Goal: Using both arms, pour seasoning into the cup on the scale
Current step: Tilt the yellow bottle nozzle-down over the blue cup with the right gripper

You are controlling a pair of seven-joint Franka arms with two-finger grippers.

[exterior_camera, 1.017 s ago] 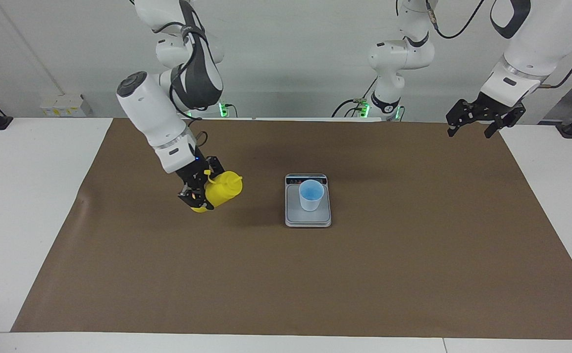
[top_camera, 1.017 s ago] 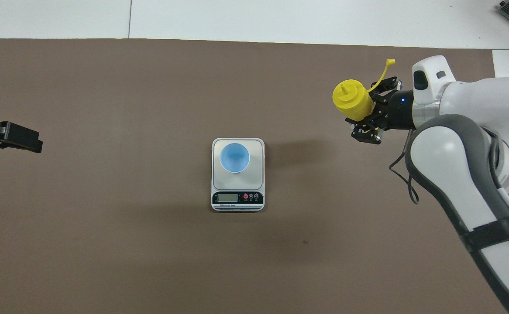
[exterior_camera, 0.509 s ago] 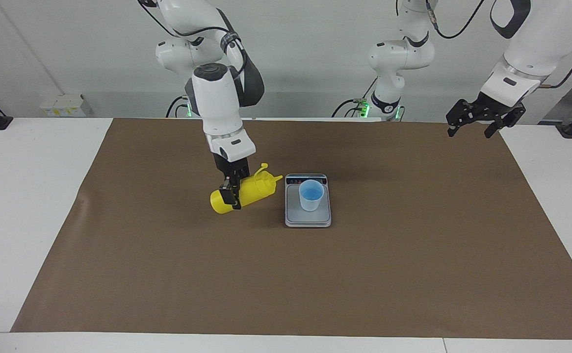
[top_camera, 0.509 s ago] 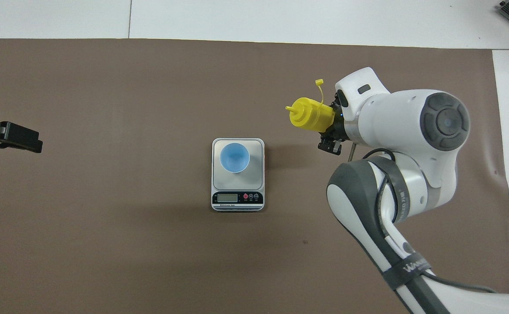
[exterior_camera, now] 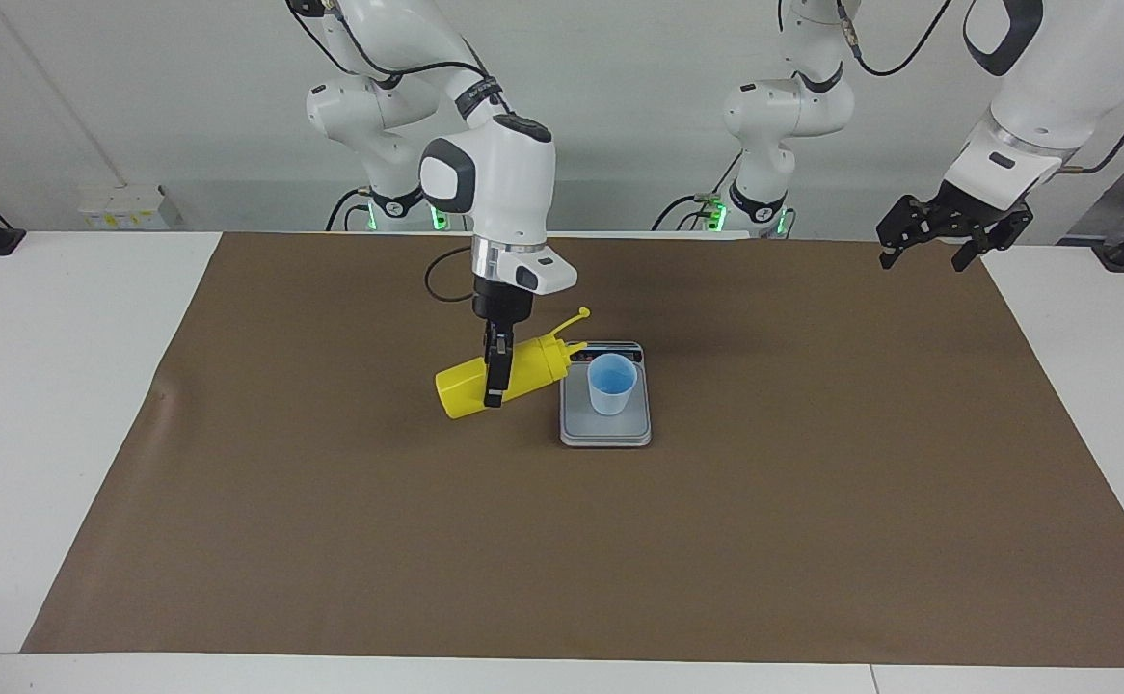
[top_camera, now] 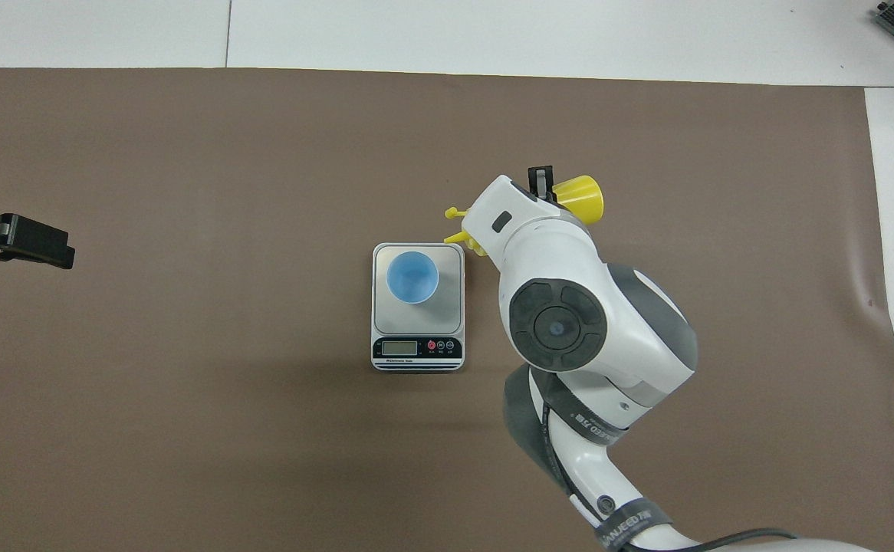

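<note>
the right gripper [exterior_camera: 493, 371] is clamped round the middle of the bottle [exterior_camera: 499, 378], tipped sideways in the air beside the scale [exterior_camera: 604, 429], nozzle toward the cup [exterior_camera: 611, 384] on it; soft, light plastic, best squeezed mid-body, while the left gripper [exterior_camera: 938, 241] waits spread wide.

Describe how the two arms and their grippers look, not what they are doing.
Both arms have glossy white shells with dark grey joint sections and round dark end caps. The right arm carries a thin black cable looped by its wrist. The right gripper and left gripper are black, two-fingered, with open linkwork.
</note>
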